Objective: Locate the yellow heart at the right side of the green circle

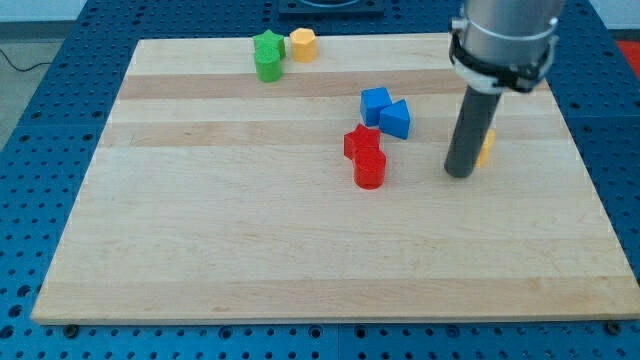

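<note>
My tip (459,172) rests on the board at the view's right. A yellow block (487,148), mostly hidden behind the rod, lies just right of the rod and touches or nearly touches it; its shape cannot be made out. The green circle (268,68) sits near the view's top left of centre, with a green star (268,44) touching it from above. The tip is far to the right of and below the green circle.
A yellow hexagon-like block (302,44) lies right of the green star. Two blue blocks (375,103) (396,120) sit together left of the rod. A red star (361,142) and a red cylinder (369,171) sit below them. The wooden board's edge (330,318) runs along the view's bottom.
</note>
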